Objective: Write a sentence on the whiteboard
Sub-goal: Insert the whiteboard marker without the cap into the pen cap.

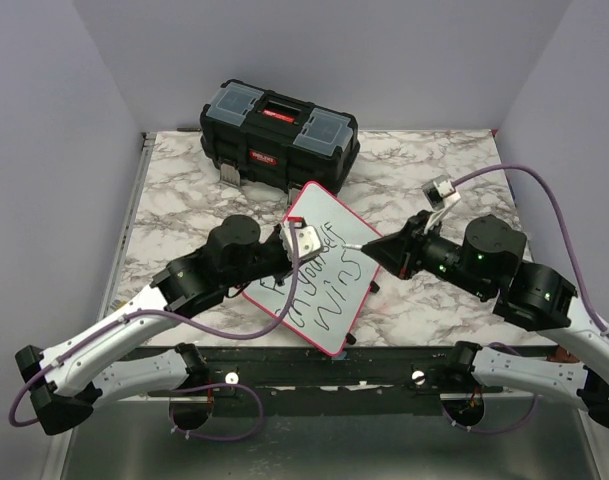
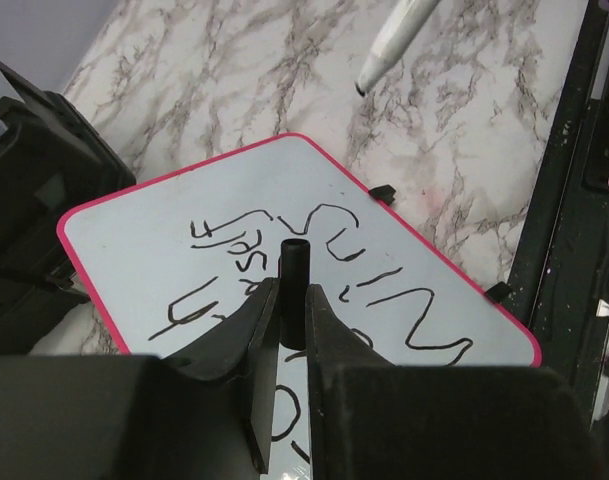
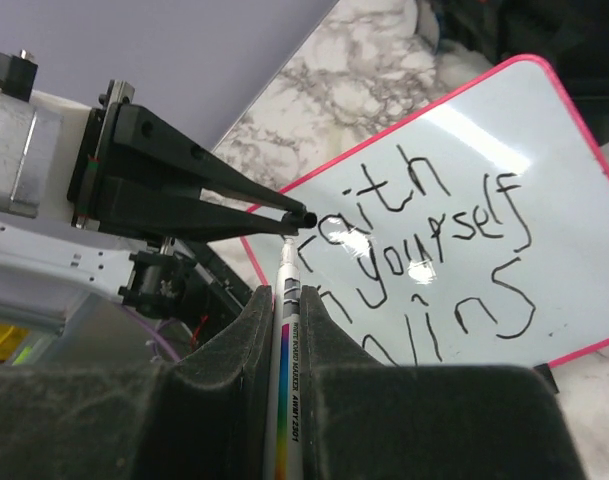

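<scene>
While the whiteboard [image 1: 322, 212] lay mid-desk, turned at an angle with its far corner close to the black toolbox [image 1: 279, 130], both arms were reaching in over it from either side. And there was the sentence [image 3: 424, 255], plain on the glossy white face: "Faith in yourself wins", black slanted strokes over three lines, filling most of the space inside the red rim. From the right wrist view its first letters were partly hidden behind the arm in front.

Over on the left, the left tool [image 2: 292, 290] was clamped tight on a small black cap [image 2: 295, 265], a short tube poking out past the fingertips with its open mouth facing away from the wrist. It hung above the board's middle, over the lettering.

On the right, the right tool [image 3: 284, 295] was closed around a marker [image 3: 282, 385], a white barrel with a rainbow stripe and small print down its side. The marker pointed toward the left tool. From the right wrist its tip sat just under the cap's mouth (almost lined up!), though the top camera showed a gap between tip and cap, above the board's upper half.

The marbled desk [image 1: 184, 180] carried it all, toolbox at the back, board in front of it between the two tools.
</scene>
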